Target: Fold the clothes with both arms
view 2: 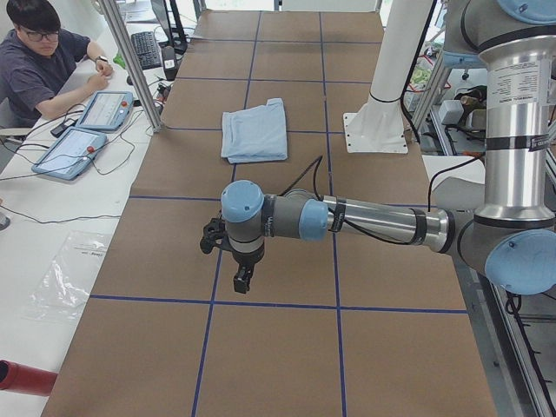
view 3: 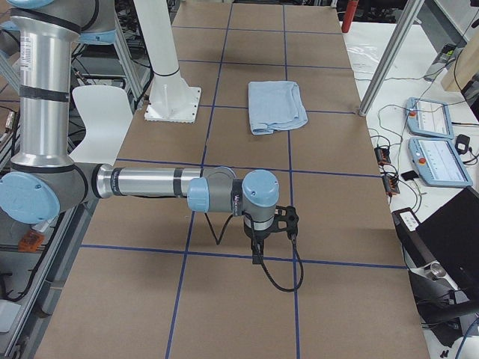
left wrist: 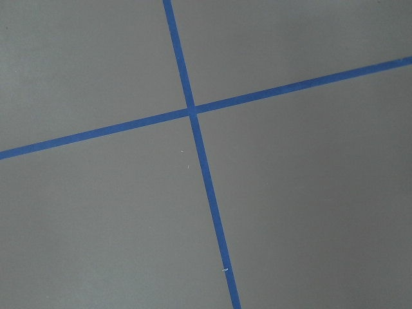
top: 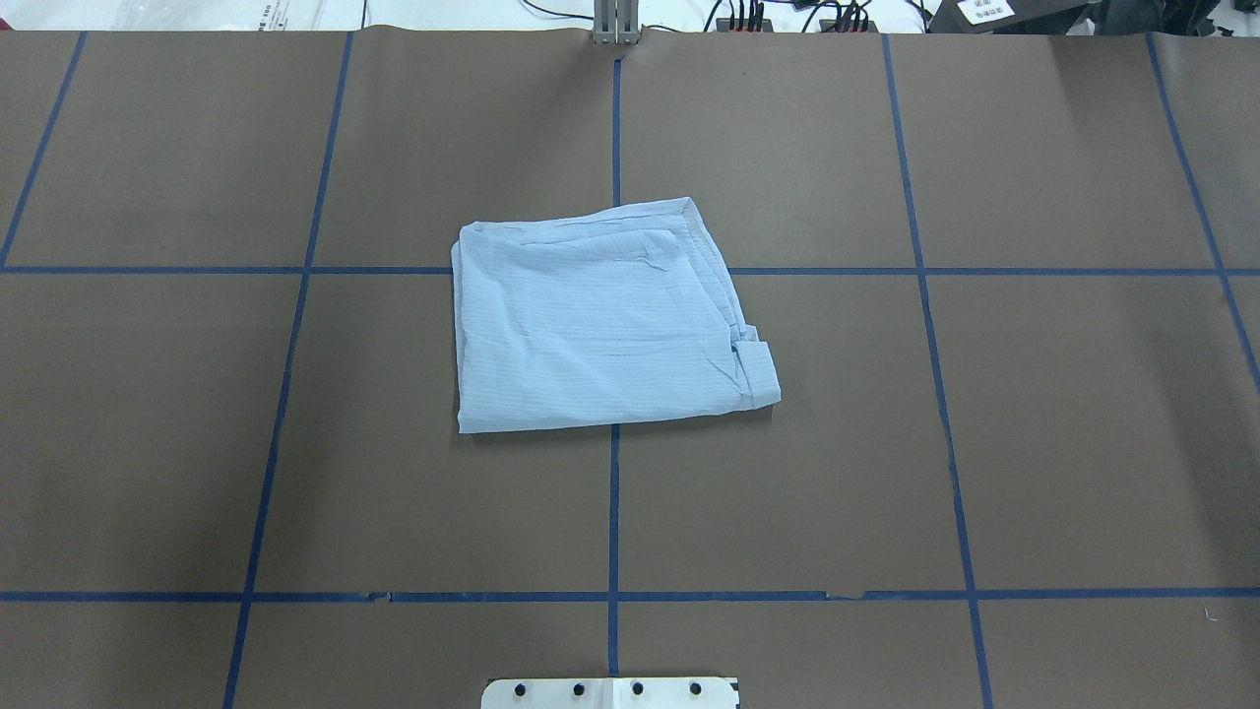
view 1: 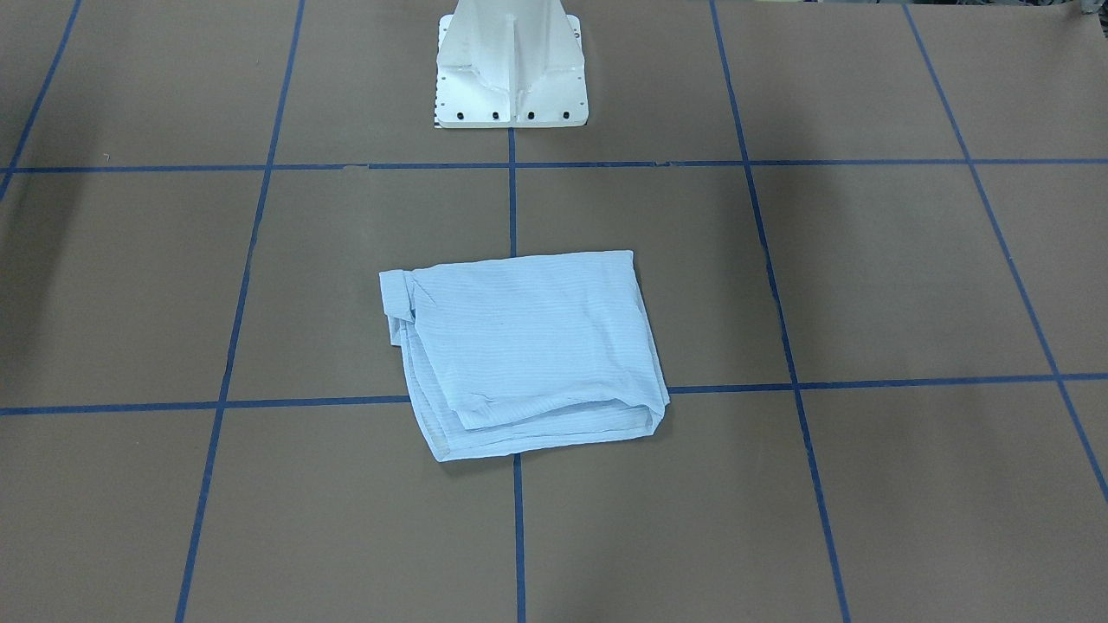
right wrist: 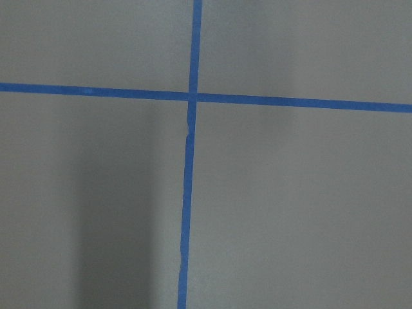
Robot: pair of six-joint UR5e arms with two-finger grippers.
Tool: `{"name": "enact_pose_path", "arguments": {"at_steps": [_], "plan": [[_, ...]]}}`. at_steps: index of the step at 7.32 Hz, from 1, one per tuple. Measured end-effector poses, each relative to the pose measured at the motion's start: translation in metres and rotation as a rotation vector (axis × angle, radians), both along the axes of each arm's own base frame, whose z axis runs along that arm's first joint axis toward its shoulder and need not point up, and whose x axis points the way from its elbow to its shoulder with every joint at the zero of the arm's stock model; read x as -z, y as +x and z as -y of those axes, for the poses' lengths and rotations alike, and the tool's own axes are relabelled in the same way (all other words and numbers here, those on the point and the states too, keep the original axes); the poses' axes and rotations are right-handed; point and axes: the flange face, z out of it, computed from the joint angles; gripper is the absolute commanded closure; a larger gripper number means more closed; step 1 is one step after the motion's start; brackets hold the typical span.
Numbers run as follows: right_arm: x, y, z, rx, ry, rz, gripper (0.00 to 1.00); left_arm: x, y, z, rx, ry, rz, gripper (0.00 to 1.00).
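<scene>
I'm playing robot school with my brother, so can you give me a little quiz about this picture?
1. True or false: the shirt lies folded on the table.
2. The left tool and right tool are: A) gripping the shirt B) away from the shirt C) under the shirt.
3. Fill in: the tape lines on the table are ____.
Key: 1 true; 2 B; 3 blue.

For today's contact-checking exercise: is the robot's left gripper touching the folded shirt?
Apart. The exterior left view shows the left gripper over bare table, well short of the folded shirt.
</scene>
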Motion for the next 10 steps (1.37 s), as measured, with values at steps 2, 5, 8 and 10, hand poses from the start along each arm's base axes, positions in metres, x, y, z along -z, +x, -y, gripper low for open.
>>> {"name": "enact_pose_path", "arguments": {"at_steps": [2,5,8,10], "plan": [[0.0,0.0,0.0,0.0,0.0,0.001,0.0,-0.002,0.0,0.0,0.003,-0.003,0.006,0.0],[-0.001,0.0,0.0,0.0,-0.001,0.001,0.0,-0.008,0.0,-0.006,0.004,-0.019,0.007,0.0],[-0.001,0.0,0.0,0.003,0.001,0.001,0.0,-0.011,-0.001,-0.008,0.004,-0.028,0.008,0.0],[-0.001,-0.001,0.0,0.004,0.002,0.001,0.0,-0.012,-0.001,-0.009,0.005,-0.031,0.008,0.0]]}}
